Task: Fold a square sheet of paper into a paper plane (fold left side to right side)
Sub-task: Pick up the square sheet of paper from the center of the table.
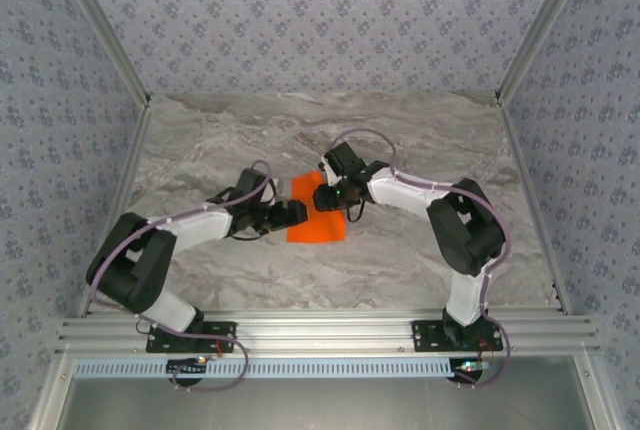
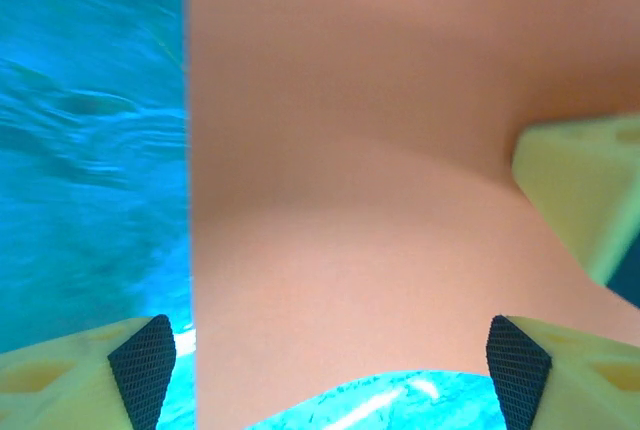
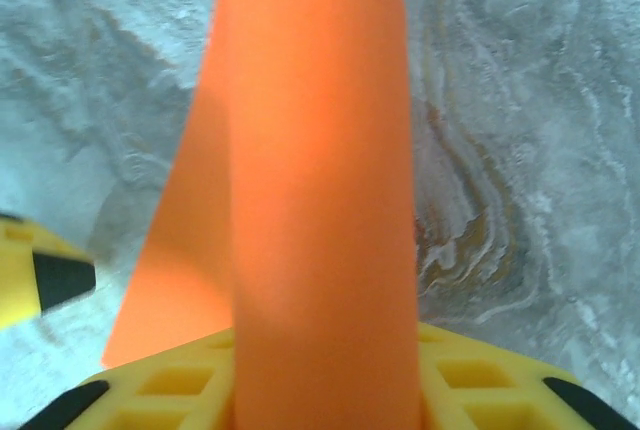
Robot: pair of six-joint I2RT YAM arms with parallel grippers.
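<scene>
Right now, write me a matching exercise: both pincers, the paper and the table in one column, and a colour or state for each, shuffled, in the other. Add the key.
Column one:
1. left pincer
2. right pincer
3. square sheet of paper
4. table

Column two:
A. grey, marbled
B. orange, partly curled up
C. fingers wide apart
D. fingers close together, paper rising between them

Pairs: 1-C, 2-D, 3-B, 4-A

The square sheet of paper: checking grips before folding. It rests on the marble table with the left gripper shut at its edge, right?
No. The square sheet of paper rests on the marble table, but the left gripper at its edge is open, pads wide apart; the left wrist view shows it.
</scene>
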